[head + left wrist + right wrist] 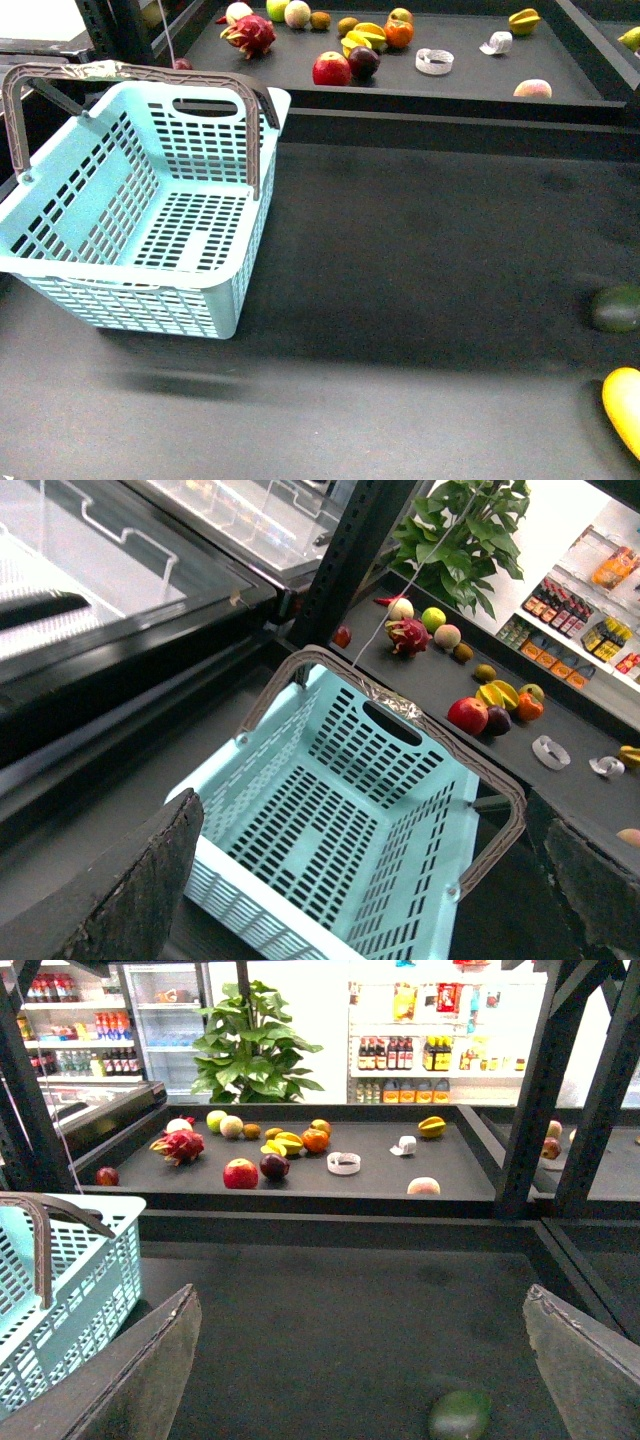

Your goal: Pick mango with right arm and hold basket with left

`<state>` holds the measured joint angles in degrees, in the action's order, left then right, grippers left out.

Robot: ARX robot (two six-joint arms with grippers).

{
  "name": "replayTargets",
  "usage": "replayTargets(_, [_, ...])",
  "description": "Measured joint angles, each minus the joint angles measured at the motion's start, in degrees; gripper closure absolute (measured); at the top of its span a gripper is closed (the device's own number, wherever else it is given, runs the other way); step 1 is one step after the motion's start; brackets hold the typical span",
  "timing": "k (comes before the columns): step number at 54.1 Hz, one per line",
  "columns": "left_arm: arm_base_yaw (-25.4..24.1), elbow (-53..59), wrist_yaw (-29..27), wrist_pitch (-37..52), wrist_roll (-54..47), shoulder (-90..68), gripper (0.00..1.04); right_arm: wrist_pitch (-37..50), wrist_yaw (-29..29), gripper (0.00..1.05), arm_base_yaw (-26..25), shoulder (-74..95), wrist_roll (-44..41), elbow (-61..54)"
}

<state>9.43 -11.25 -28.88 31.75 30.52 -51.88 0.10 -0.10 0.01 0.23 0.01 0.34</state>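
We judge the task to be at its very start: neither of its two parts is done.

The basket (120, 300) sits on the left side of the dark worktop (420, 280). It has nothing in it, and its grey-brown handles (130, 72) are raised. The left hand (370, 815) hangs above it with its fingers (130, 890) spread wide. The basket's floor shows in the gap between them, and they touch neither a handle nor the rim. That hand is open and holds nothing, so the basket is not yet held.

The mango (622, 405) lies at the near right edge of the worktop, partly cut off by the front view and well apart from the basket. A dark green fruit (615, 308) rests just beyond it. The right hand (360, 1295) is open too, and its fingers (150, 1370) are empty. From its wrist camera we see only the green fruit low between the fingers. The mango itself is out of that view, so the hand does not look lined up on it yet.

The other fruit lies on the back shelf (470, 85), and we take it to play no part here.

What is left, as we see it, is everything. The left hand has to come down and close on a handle or the rim. The right hand has to find the mango rather than the green fruit beside it, close on it and lift it.
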Motion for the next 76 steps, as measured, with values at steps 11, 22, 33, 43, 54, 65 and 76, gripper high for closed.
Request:
replayTargets(11, [0.7, -10.8, 4.5, 6.8, 18.1, -25.9, 0.08, 0.0, 0.0, 0.08, 0.0, 0.0, 0.0, 0.0])
replayTargets(22, [0.9, -22.8, 8.0, 7.2, 34.5, -41.9, 0.08, 0.0, 0.0, 0.08, 0.0, 0.0, 0.0, 0.0])
replayTargets(33, [0.8, -34.2, 9.2, 5.5, 44.3, -53.0, 0.08, 0.0, 0.0, 0.08, 0.0, 0.0, 0.0, 0.0])
replayTargets(43, [0.3, -43.6, 10.2, 0.6, 51.4, -61.9, 0.08, 0.0, 0.0, 0.08, 0.0, 0.0, 0.0, 0.0])
replayTargets(54, [-3.1, -52.6, 12.2, -0.7, 54.0, -70.2, 0.08, 0.0, 0.0, 0.08, 0.0, 0.0, 0.0, 0.0])
replayTargets(65, [-6.1, -61.4, 14.4, -1.7, 54.2, -75.3, 0.08, 0.0, 0.0, 0.08, 0.0, 0.0, 0.0, 0.0])
replayTargets(76, [-8.2, -71.5, 16.4, -5.2, 53.2, -81.3, 0.08, 0.0, 0.0, 0.08, 0.0, 0.0, 0.0, 0.0])
